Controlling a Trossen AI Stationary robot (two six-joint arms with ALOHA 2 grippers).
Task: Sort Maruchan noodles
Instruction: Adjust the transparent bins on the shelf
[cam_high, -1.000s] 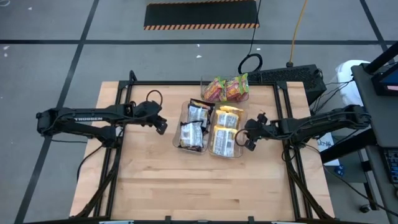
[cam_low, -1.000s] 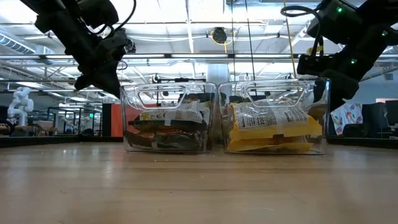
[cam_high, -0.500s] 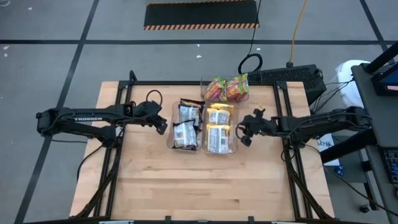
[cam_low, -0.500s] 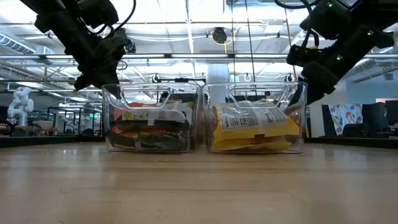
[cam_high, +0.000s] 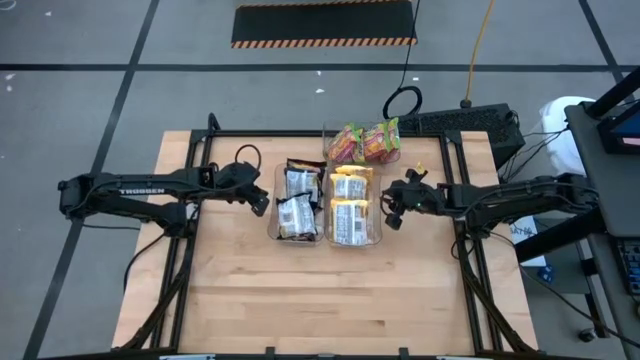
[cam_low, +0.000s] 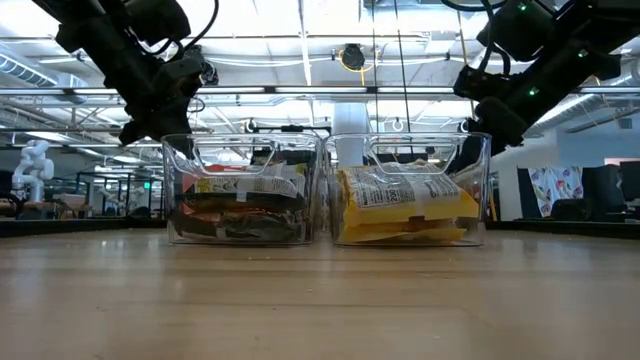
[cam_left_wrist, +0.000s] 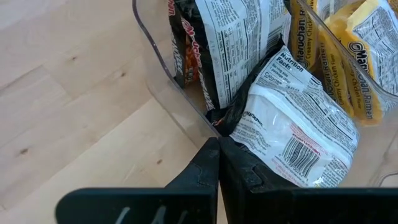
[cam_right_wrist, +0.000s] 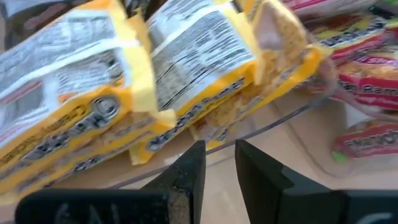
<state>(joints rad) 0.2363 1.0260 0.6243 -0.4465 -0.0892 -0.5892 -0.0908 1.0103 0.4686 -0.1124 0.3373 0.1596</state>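
The left gripper (cam_high: 260, 203), fingers pressed together and empty, sits beside the clear plastic bin (cam_high: 272, 222) of dark brown noodle packets (cam_high: 297, 200). The right gripper (cam_high: 392, 212), fingers slightly parted, sits just beside the neighbouring clear bin (cam_high: 380, 232) holding yellow noodle packets (cam_high: 351, 207). Pink-green packets (cam_high: 363, 142) lie in a third bin behind.

maruchan noodles (cam_high: 333, 190) lie sorted by colour (brown, yellow, pink-green).

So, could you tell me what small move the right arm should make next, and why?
Probably back the right gripper slightly off the yellow-packet bin. That bin already sits against the dark-packet bin, with the pink-green packets just behind, so more pushing looks unnecessary. The left gripper waits at the dark bin's outer wall.
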